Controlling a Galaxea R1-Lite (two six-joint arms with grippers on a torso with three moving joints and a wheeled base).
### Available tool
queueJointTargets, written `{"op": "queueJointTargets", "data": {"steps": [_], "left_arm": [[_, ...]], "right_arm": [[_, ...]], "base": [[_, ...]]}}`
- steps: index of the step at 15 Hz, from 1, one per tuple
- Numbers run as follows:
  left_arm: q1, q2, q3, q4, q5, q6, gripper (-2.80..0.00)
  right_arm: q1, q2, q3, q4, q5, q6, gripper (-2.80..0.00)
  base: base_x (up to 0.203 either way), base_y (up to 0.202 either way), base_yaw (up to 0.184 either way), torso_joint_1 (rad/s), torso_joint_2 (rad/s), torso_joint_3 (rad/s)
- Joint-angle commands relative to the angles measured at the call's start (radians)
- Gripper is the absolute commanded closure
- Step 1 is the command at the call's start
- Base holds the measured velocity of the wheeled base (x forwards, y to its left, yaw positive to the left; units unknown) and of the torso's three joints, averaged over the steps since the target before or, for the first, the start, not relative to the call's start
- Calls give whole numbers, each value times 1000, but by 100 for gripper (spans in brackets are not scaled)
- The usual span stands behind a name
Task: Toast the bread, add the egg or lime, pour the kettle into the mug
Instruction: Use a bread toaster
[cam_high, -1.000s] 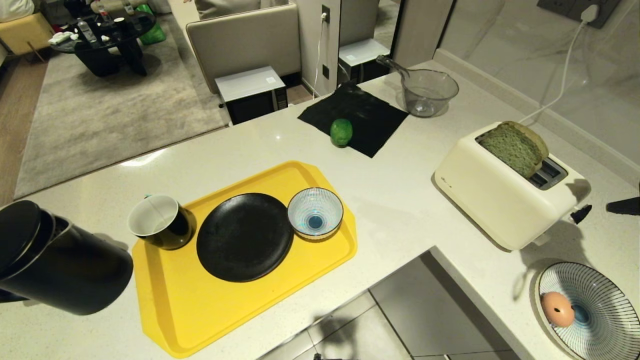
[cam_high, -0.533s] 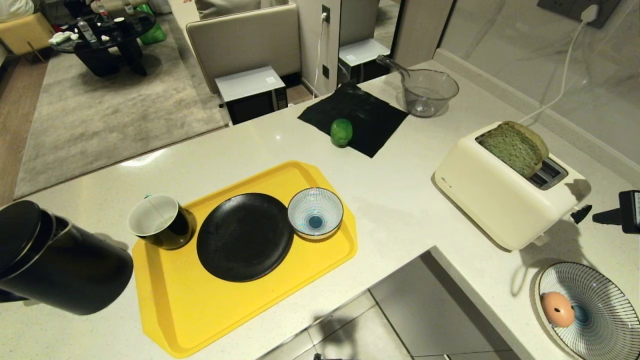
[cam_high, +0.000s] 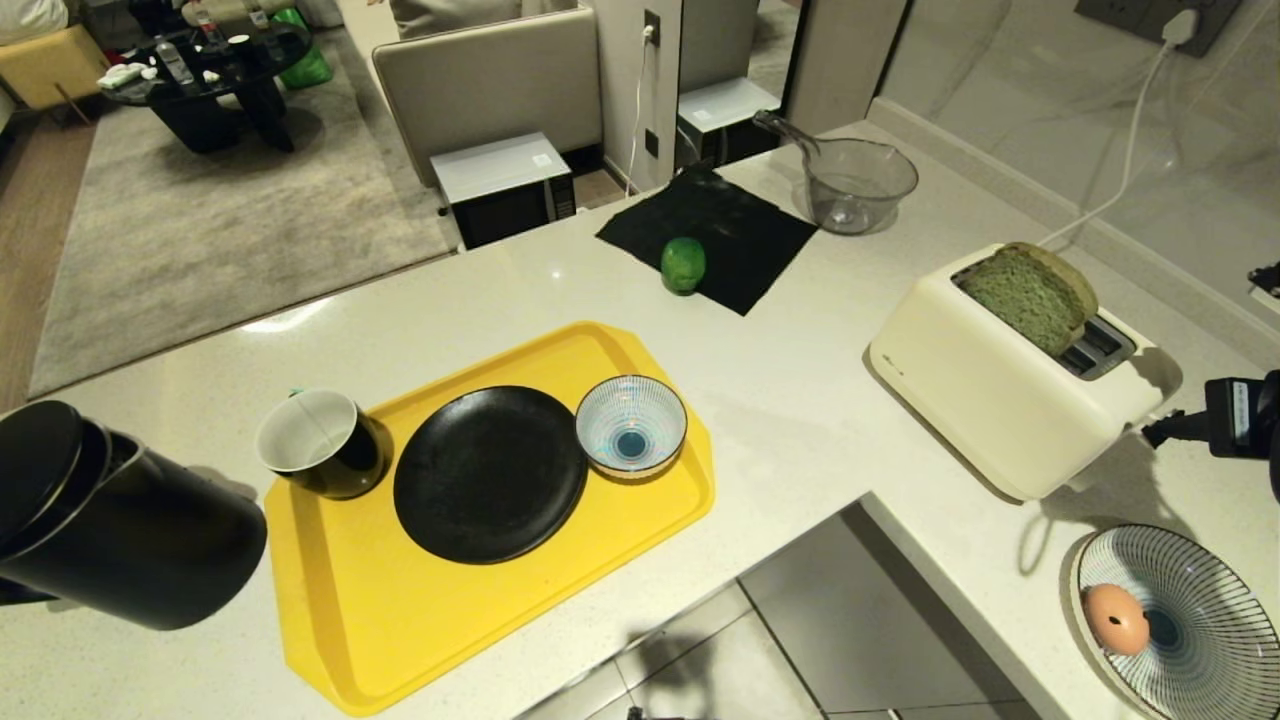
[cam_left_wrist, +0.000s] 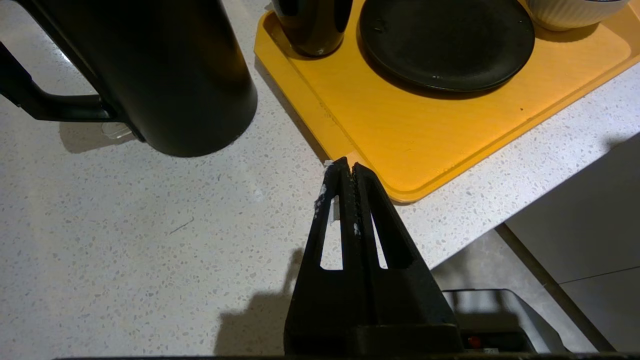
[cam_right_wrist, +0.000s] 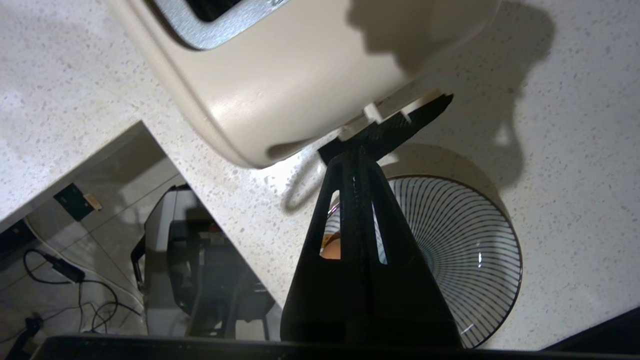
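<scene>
The bread (cam_high: 1030, 297) stands half out of the near slot of the cream toaster (cam_high: 985, 385) at the right of the counter. My right gripper (cam_high: 1185, 428) (cam_right_wrist: 356, 154) is shut and empty, its tips at the toaster's black lever (cam_right_wrist: 400, 125). The egg (cam_high: 1115, 618) lies in a striped dish (cam_high: 1200, 640) in front of the toaster. The lime (cam_high: 683, 264) rests on a black cloth (cam_high: 735, 225) farther back. The black kettle (cam_high: 120, 535) (cam_left_wrist: 165, 75) stands at the left beside the mug (cam_high: 320, 445). My left gripper (cam_left_wrist: 348, 167) hangs shut over the counter by the tray's corner.
The yellow tray (cam_high: 400, 610) holds the mug, a black plate (cam_high: 490, 473) and a small striped bowl (cam_high: 631, 425). A clear jug (cam_high: 860, 185) stands at the back. The counter's front edge steps inward, with floor (cam_high: 800, 620) showing between tray and toaster.
My right gripper has come in from the right edge toward the toaster's lever and now reaches it. Nothing on the counter has moved.
</scene>
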Motion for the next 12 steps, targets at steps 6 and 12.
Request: {"op": "queueJointTargets", "data": {"steps": [6,12], "left_arm": [[1,-1,0,0,0,0,0],[1,-1,0,0,0,0,0]], "right_arm": [[-14,53,-10,-29,2,-2,0],[-25,68,-5,-75,21,-23,0]], "base": [[0,0,0,0,0,0],[0,0,0,0,0,0]]}}
